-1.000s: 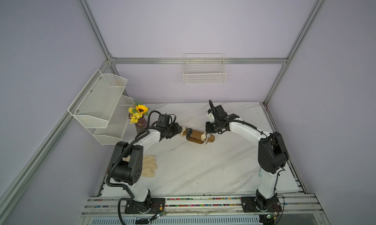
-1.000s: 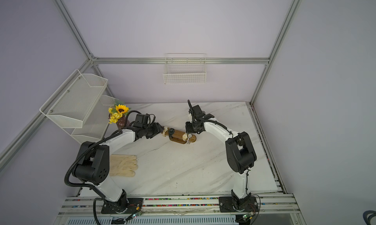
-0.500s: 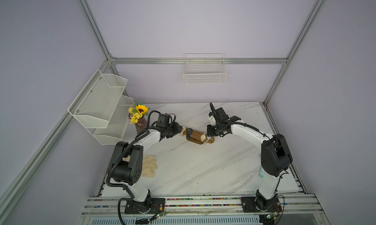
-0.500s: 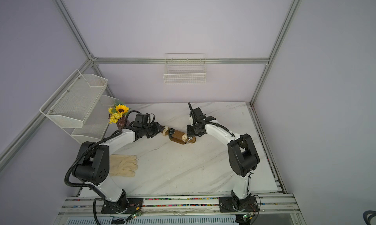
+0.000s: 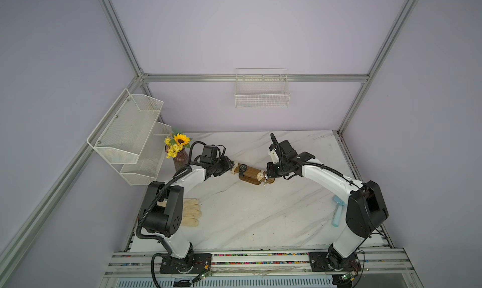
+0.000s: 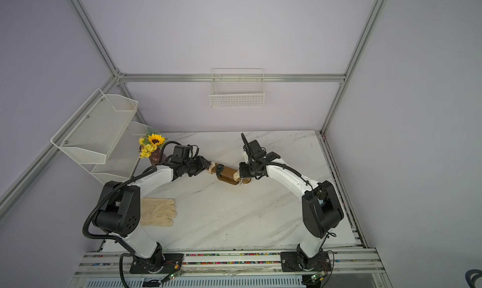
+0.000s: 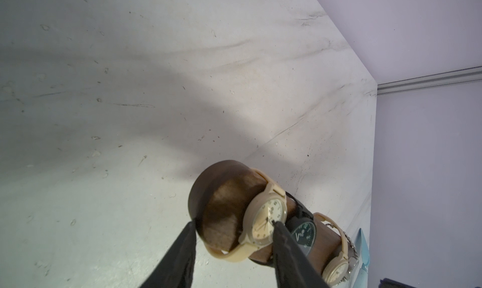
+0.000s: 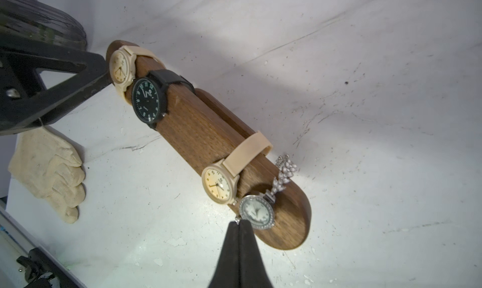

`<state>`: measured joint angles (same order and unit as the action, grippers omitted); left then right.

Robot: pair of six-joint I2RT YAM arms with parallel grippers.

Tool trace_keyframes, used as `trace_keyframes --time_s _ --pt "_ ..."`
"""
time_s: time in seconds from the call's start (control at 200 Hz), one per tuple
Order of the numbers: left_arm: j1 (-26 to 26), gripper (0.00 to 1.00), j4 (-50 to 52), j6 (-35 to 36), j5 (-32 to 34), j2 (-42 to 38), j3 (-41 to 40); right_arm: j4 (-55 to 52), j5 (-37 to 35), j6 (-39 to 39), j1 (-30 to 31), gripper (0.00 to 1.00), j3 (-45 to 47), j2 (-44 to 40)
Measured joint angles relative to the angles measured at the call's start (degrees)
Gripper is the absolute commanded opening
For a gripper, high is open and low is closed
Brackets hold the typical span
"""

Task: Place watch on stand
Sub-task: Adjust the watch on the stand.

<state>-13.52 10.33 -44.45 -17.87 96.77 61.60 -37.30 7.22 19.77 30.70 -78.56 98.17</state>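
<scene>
Top views, stand: the brown wooden stand, a long bar with rounded ends on a smaller base, is on the white marble table between my two arms. In both top views, watches sit across the bar.
Top views, grippers: my left gripper is at one end of the bar and my right gripper is at the opposite end.
Left wrist, watches: the outer beige watch, round with a beige rubber strap, goes around the bar just beside its rounded end. After it come the black watch with a dark dial and the inner beige watch.
Left wrist, left gripper: the jaws are apart, one fingertip on the end face of the bar and the other on the rim of the outer beige watch. I cannot tell if they press or only touch.
Right wrist, watches: all four are on the bar. The silver watch, oval with small stones and a jewelled bracelet, lies near the far end, just beside the inner beige watch.
Right wrist, right gripper: the fingers are pressed together, with the tip at the lower rim of the silver watch. A small silver piece shows at the tip, and I cannot tell if it is pinched.
Step in hand: I judge this to be the final seating of the end watches.
Next move: I think it calls for small, slow motions, letting go and drawing straight away from each end without dragging a strap or tipping the stand.
</scene>
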Motion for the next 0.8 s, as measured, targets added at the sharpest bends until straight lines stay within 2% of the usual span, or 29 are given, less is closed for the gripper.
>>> trace_keyframes --time_s 0.31,0.8 --pt "0.00 0.47 -0.44 -0.02 -0.57 0.02 -0.44 0.39 -3.15 -0.11 0.00 0.00 -1.90 5.22" --pt "0.00 0.47 -0.83 -0.81 -1.25 0.79 -0.44 0.79 -1.36 0.13 1.07 0.00 -0.07 4.00"
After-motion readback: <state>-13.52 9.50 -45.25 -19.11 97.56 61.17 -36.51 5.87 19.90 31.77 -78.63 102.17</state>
